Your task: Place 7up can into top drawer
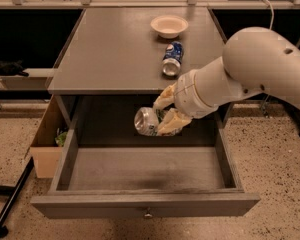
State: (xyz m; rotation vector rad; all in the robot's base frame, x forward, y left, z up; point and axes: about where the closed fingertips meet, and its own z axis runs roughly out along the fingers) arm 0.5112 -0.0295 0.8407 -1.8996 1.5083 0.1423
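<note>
The 7up can (147,120) lies sideways, long axis level, its round end facing left and away from the gripper (160,117), whose two fingers clamp it from the front and back. Below the gripper is the open drawer (140,204). Beyond the gripper, on the table (110,49), lie one blue can (172,59) and one bowl (169,26). To its left, one box (45,146) holds something green (61,136).

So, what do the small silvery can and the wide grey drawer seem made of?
Small silvery 7up can: thin shiny metal, probably aluminium; its end glints. Wide grey top drawer: matte, faint grain, likely stained wood. The gripper holds the can above the drawer.
</note>
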